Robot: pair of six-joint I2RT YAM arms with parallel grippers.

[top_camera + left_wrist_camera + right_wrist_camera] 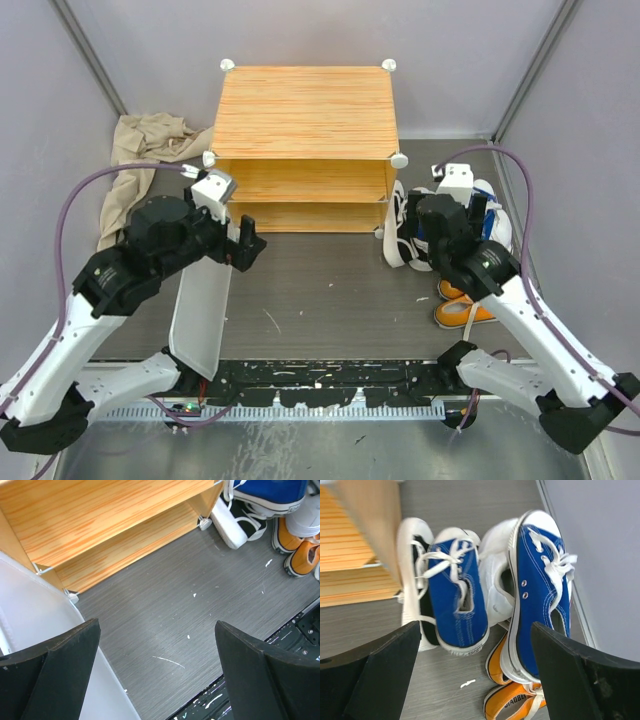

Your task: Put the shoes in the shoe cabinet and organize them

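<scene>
The shoe cabinet (305, 110) stands at the back centre, its orange wood-grain shelf (115, 550) open to the front. Its pale door panel (200, 310) hangs swung out toward me. The shoes lie piled right of the cabinet: two blue sneakers (457, 600) (540, 590), a white one (495, 585), a black high-top (412, 585) and orange ones (520, 700). My right gripper (476, 625) is open and empty above the pile, also seen in the top view (452, 215). My left gripper (156, 625) is open and empty over bare floor beside the door panel (40, 610).
A beige cloth (140, 160) lies crumpled left of the cabinet. Grey walls close in both sides; the right wall (605, 555) runs close beside the shoes. Dark grey floor (320, 280) lies before the cabinet.
</scene>
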